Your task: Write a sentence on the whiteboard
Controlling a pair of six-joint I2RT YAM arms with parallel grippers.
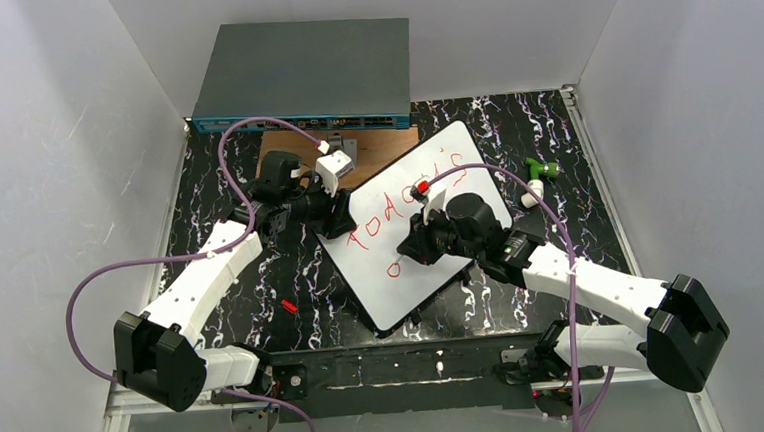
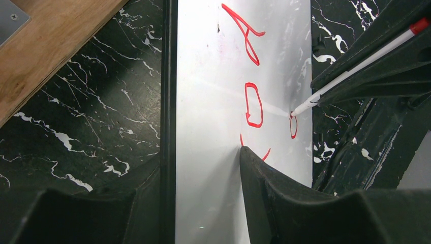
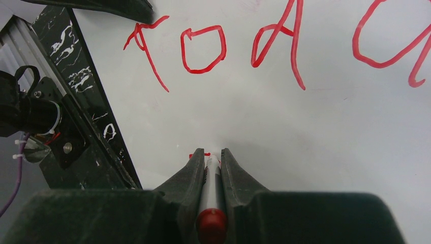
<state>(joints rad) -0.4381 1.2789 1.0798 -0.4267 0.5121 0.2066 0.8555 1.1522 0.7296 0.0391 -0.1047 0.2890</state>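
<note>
The whiteboard [image 1: 408, 293] lies tilted on the black marbled table, with red letters across it and a small red mark on a second line. My left gripper [image 1: 343, 216] is shut on the board's left edge; in the left wrist view [image 2: 201, 162] one finger lies on the white face [image 2: 213, 76] and the other sits beyond the black rim. My right gripper [image 1: 422, 242] is shut on a white marker [image 3: 209, 188] with a red end. The marker's tip touches the board [image 3: 305, 152] at the small red mark. The marker also shows in the left wrist view [image 2: 356, 66].
A grey network switch [image 1: 299, 71] stands at the back. A brown wooden plate [image 1: 379, 148] lies in front of it with a grey metal piece on it. A green and white piece [image 1: 539, 171] lies right of the board. A small red cap [image 1: 288, 306] lies left of it. White walls enclose the table.
</note>
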